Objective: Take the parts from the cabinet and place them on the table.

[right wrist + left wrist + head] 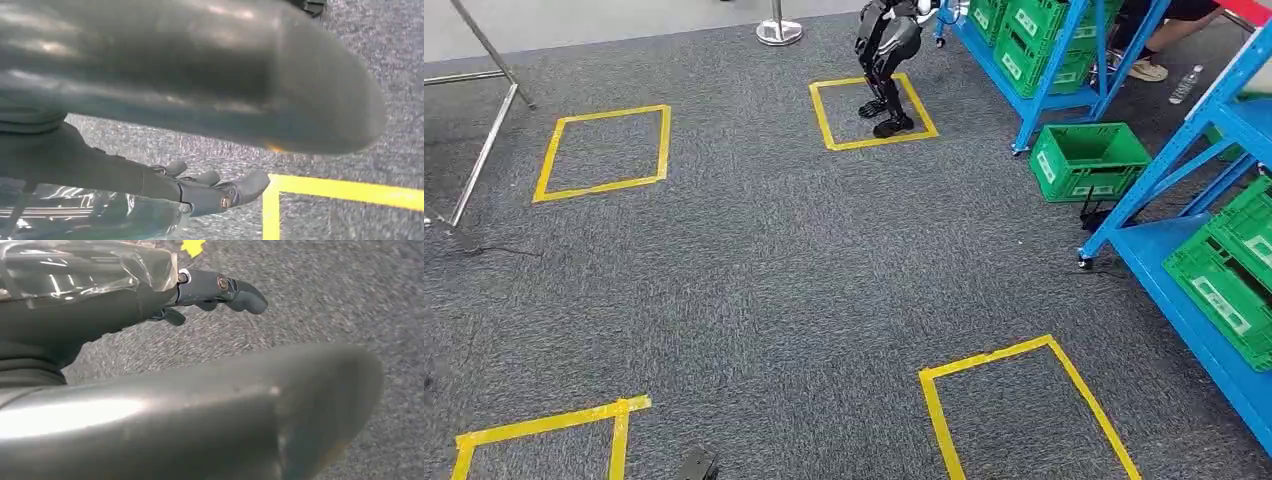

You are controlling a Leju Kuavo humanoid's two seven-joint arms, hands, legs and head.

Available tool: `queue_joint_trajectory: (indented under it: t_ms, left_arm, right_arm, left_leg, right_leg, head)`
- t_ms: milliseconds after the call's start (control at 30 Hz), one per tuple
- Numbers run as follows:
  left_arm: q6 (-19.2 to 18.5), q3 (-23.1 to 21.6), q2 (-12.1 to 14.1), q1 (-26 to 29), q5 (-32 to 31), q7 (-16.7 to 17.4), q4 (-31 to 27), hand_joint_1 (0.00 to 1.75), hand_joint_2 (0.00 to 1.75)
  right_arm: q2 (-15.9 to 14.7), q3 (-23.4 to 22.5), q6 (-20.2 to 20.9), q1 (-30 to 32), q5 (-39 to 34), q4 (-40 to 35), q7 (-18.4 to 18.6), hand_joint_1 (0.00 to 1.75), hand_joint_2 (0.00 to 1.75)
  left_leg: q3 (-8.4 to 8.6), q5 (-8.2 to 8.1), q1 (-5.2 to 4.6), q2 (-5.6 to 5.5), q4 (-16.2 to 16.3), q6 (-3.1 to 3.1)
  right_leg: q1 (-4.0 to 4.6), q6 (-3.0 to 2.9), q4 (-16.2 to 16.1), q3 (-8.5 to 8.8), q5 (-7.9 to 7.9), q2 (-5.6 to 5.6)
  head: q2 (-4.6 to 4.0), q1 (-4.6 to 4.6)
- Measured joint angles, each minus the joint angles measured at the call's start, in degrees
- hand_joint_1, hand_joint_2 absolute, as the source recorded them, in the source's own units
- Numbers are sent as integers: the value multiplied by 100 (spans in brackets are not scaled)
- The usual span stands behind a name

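Parts I can't make out yet, presumably in the green crates on the blue cabinet at right; left robot hand and right robot hand hang loose-fingered, holding nothing; approach step, next I turn right and walk closer.

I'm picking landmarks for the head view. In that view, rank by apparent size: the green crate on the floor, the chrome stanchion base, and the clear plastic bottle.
1. Green crate on the floor, clearly largest.
2. Chrome stanchion base.
3. Clear plastic bottle, smallest.
The base and bottle lie farther away, so true sizes may differ.
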Motion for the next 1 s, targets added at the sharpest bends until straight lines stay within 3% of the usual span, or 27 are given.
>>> queue_joint_trajectory:
  t_ms: [67,133,167,200,267,300,333,367,433,467,500,533,600,633,667,700,733,767,800,833,867,900,933,967,1000]
  left_arm:
    - [0,0,4,-1,4,0,0,0,0]
    - [0,0,7,-11,9,0,0,0,0]
    - [0,0,4,-16,11,0,0,0,0]
    - [-2,0,2,-18,11,-2,0,0,0]
    - [-13,0,4,4,11,0,0,0,0]
    - [-13,0,0,8,11,0,0,0,0]
    - [-13,0,-7,8,15,2,0,0,0]
    - [-13,0,-11,7,20,2,0,0,0]
    - [-9,0,-26,3,33,4,0,0,0]
    - [4,0,-31,1,59,2,0,0,0]
    - [18,0,-33,2,66,0,0,0,0]
    - [26,0,-33,2,72,-2,0,0,0]
    - [33,0,-46,-6,79,-2,0,0,0]
    - [39,0,-46,-12,81,-2,-2,0,0]
    - [42,0,-44,-14,79,-2,0,0,0]
    - [42,0,-41,-12,79,-4,0,0,0]
    - [44,0,-44,-3,79,-4,0,0,0]
    - [44,0,-44,8,79,-2,0,0,0]
    - [44,0,-46,14,79,-2,0,0,0]
    - [44,0,-46,19,81,-2,0,0,0]
    - [44,0,-46,21,81,-2,0,0,0]
    - [44,0,-46,20,81,-2,0,0,0]
    - [44,0,-44,19,81,-2,0,0,0]
    - [44,0,-37,18,81,-2,0,0,0]
    - [44,0,-22,17,81,-2,0,0,0]
  right_arm:
    - [0,2,0,2,0,0,0,0,0]
    - [2,6,0,17,0,0,0,0,0]
    - [2,7,0,16,2,0,0,0,0]
    - [-9,9,0,-2,2,0,0,0,0]
    - [-20,9,0,-37,2,-2,0,0,0]
    - [-22,9,2,-34,2,-2,0,0,0]
    - [-20,9,15,-20,2,-2,0,0,0]
    - [-24,9,24,-11,2,-2,0,0,0]
    - [-37,9,26,-13,2,-2,0,0,0]
    - [-39,9,24,-19,7,-7,0,0,0]
    - [-39,11,20,-38,9,-9,-2,0,0]
    - [-37,11,17,-37,9,-13,-15,0,0]
    - [-42,13,15,-11,11,-11,-15,0,0]
    - [-39,13,15,-7,11,-13,-15,0,0]
    - [-33,15,15,-2,11,-13,-13,0,0]
    - [-31,15,15,-8,11,-15,-13,0,0]
    - [-33,15,13,-17,11,-15,-13,0,0]
    - [-33,15,13,-21,11,-15,-15,0,0]
    - [-33,15,13,-15,11,-15,-13,0,0]
    - [-31,15,13,-7,11,-15,-13,0,0]
    - [-31,15,13,-2,11,-15,-13,0,0]
    - [-28,17,13,-2,11,-15,-15,0,0]
    - [-26,17,13,-5,11,-15,-13,0,0]
    - [-17,18,13,-7,11,-20,-13,0,0]
    - [-9,20,13,-13,11,-24,-13,0,0]
  left_leg:
    - [-7,-5,-42,88,-23,8]
    - [37,93,-17,212,-193,60]
    - [79,140,-11,275,-276,60]
    - [74,162,-17,328,-292,96]
    - [48,162,-38,481,-290,96]
    - [35,162,-38,553,-287,95]
    - [28,162,-37,618,-282,93]
    - [28,161,-35,673,-277,89]
    - [30,140,-24,766,-243,50]
    - [32,120,-37,804,-206,17]
    - [8,82,-86,848,-163,-38]
    - [8,83,-79,880,-160,-66]
    - [19,99,-61,934,-163,-118]
    - [16,82,-51,962,-148,-150]
    - [-20,-1,-11,820,-63,-195]
    - [-122,-217,3,641,208,-216]
    - [-331,-501,18,541,702,-240]
    - [-575,-746,24,506,1244,-257]
    - [-770,-885,28,494,1654,-261]
    - [-859,-890,28,491,1829,-256]
    - [-804,-754,27,490,1700,-238]
    - [-627,-518,27,474,1339,-214]
    - [-331,-212,27,431,743,-179]
    - [-59,18,27,285,210,-139]
    - [48,-22,23,71,-3,-104]
  right_leg:
    - [-69,59,-16,-55,36,90]
    - [-32,131,-46,-71,72,154]
    - [-35,105,100,-177,-17,-107]
    - [-28,77,403,-320,-199,-285]
    - [-47,61,1321,-756,-578,-376]
    - [-64,92,1727,-939,-702,-387]
    - [-88,150,1827,-973,-698,-399]
    - [-117,229,1604,-835,-589,-419]
    - [-157,366,569,-245,-238,-536]
    - [-161,389,55,59,-115,-719]
    - [-122,291,-48,119,-140,-771]
    - [-119,202,-48,103,-122,-683]
    - [-91,125,-45,65,-112,-624]
    - [-119,71,-71,79,-83,-585]
    - [-159,38,-79,85,-64,-542]
    - [-158,-3,-78,78,-55,-510]
    - [-149,-31,-78,72,-46,-473]
    - [-132,-33,-75,60,-45,-427]
    - [-114,-44,-72,51,-37,-380]
    - [-100,-50,-70,47,-33,-332]
    - [-95,-48,-66,48,-31,-276]
    - [-91,-46,-61,50,-29,-220]
    - [-89,-44,-57,62,-28,-154]
    - [-91,-36,-58,69,-23,-101]
    - [-68,-5,-49,49,-7,-70]
  head:
    - [2,-17]
    - [2,-11]
    - [0,-11]
    - [2,9]
    - [2,7]
    - [2,4]
    - [2,9]
    - [2,7]
    - [2,7]
    - [2,13]
    - [2,11]
    - [2,-7]
    - [2,-4]
    - [2,4]
    - [2,-4]
    - [2,-20]
    - [2,-17]
    - [2,-15]
    - [2,-18]
    - [2,-13]
    - [2,-15]
    - [2,-15]
    - [2,-15]
    - [2,-15]
    - [2,-11]
